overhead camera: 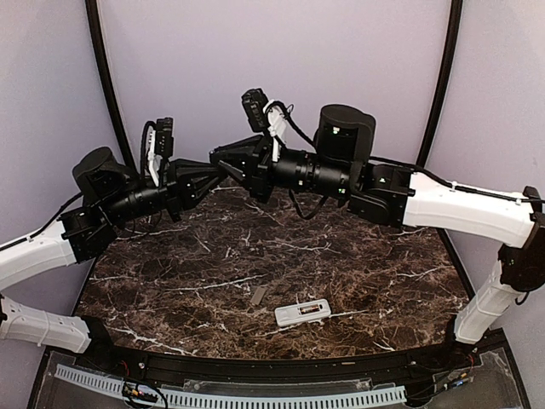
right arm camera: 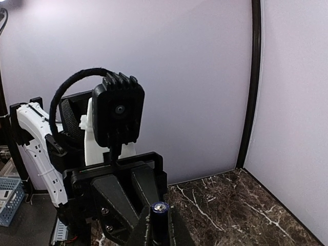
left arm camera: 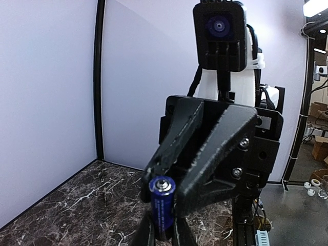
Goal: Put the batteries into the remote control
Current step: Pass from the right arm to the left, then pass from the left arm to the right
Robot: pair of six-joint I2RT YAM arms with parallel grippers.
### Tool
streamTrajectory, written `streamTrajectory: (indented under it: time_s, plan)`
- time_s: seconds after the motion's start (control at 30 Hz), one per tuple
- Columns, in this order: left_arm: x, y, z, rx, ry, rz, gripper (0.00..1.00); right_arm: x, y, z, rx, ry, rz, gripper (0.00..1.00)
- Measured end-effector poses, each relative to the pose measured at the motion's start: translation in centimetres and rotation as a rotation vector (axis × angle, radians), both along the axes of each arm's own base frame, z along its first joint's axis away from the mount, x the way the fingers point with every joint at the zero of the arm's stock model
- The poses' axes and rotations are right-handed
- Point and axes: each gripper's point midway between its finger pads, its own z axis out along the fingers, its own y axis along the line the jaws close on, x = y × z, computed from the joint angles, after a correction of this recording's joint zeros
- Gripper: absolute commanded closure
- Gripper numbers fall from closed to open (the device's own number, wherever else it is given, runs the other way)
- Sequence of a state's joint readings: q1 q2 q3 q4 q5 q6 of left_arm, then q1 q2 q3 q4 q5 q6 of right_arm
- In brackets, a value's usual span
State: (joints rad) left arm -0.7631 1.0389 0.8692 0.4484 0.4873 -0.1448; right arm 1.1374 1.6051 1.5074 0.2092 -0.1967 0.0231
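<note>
Both arms are raised above the table (overhead camera: 358, 256), and the grippers are brought tip to tip in mid-air. A battery (left arm camera: 162, 207) is pinched upright between the fingers of the left gripper (left arm camera: 162, 233). The right gripper (right arm camera: 159, 233) is likewise pressed onto a battery, though it cannot be told whether this is the same one. The remote (overhead camera: 302, 313) is laid near the table's front edge, dark slot upward. A grey cover (overhead camera: 258, 296) is seen just beside it.

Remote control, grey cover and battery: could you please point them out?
remote control (overhead camera: 302, 313), top external view, middle of white body.
grey cover (overhead camera: 258, 296), top external view, its centre.
battery (left arm camera: 162, 207), left wrist view, blue side wall.
</note>
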Motion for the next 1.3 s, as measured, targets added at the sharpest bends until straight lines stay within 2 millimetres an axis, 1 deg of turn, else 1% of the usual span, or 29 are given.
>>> streamTrajectory:
  time_s: [0.07, 0.1, 0.17, 0.23, 0.37, 0.47, 0.53, 0.6, 0.7, 0.8, 0.93, 1.03, 1.13, 1.23, 1.3]
  plan:
    - [0.2, 0.2, -0.3, 0.02, -0.012, 0.022, 1.0, 0.1, 0.0, -0.4, -0.028, 0.019, -0.008, 0.59]
    - [0.3, 0.4, -0.4, 0.031, -0.018, 0.037, 1.0, 0.1, 0.0, -0.7, -0.044, 0.029, -0.011, 0.53]
    - [0.5, 0.8, -0.7, 0.056, -0.036, 0.072, 1.0, 0.1, -0.2, -0.8, -0.078, 0.053, -0.019, 0.42]
    - [0.6, 1.4, -0.9, 0.089, -0.059, 0.108, 1.0, 0.2, -0.5, -0.5, -0.103, 0.084, -0.032, 0.37]
    - [1.2, 2.2, -2.3, 0.177, -0.083, 0.18, 1.0, 1.0, -1.8, 0.3, -0.153, 0.174, -0.097, 0.34]
    - [2.0, 2.7, -3.6, 0.256, -0.084, 0.232, 1.0, 1.9, -3.5, 0.2, -0.209, 0.282, -0.164, 0.35]
    - [2.5, 3.1, -4.6, 0.314, -0.077, 0.268, 1.0, 2.6, -4.8, -0.2, -0.245, 0.359, -0.208, 0.36]
    - [3.0, 3.4, -5.3, 0.361, -0.068, 0.297, 1.0, 3.4, -6.2, -1.0, -0.28, 0.448, -0.25, 0.35]
    - [3.6, 3.5, -6.6, 0.435, -0.035, 0.32, 1.0, 3.9, -7.1, -2.7, -0.331, 0.558, -0.285, 0.34]
    - [3.9, 3.3, -7.7, 0.486, 0.011, 0.313, 1.0, 3.5, -6.9, -4.7, -0.386, 0.63, -0.275, 0.35]
    - [3.6, 3.3, -9.1, 0.527, 0.091, 0.293, 1.0, 3.1, -5.8, -7.2, -0.447, 0.704, -0.241, 0.39]
    - [3.3, 3.7, -10.2, 0.555, 0.149, 0.293, 1.0, 3.0, -4.6, -8.3, -0.46, 0.752, -0.215, 0.41]
    - [2.9, 3.8, -10.9, 0.572, 0.187, 0.29, 1.0, 2.8, -3.5, -8.7, -0.446, 0.798, -0.182, 0.45]
    - [2.7, 3.8, -11.1, 0.574, 0.206, 0.283, 1.0, 2.7, -1.7, -8.8, -0.413, 0.85, -0.126, 0.47]
    - [2.5, 3.7, -11.1, 0.569, 0.215, 0.276, 1.0, 2.9, -0.4, -9.1, -0.4, 0.879, -0.099, 0.5]
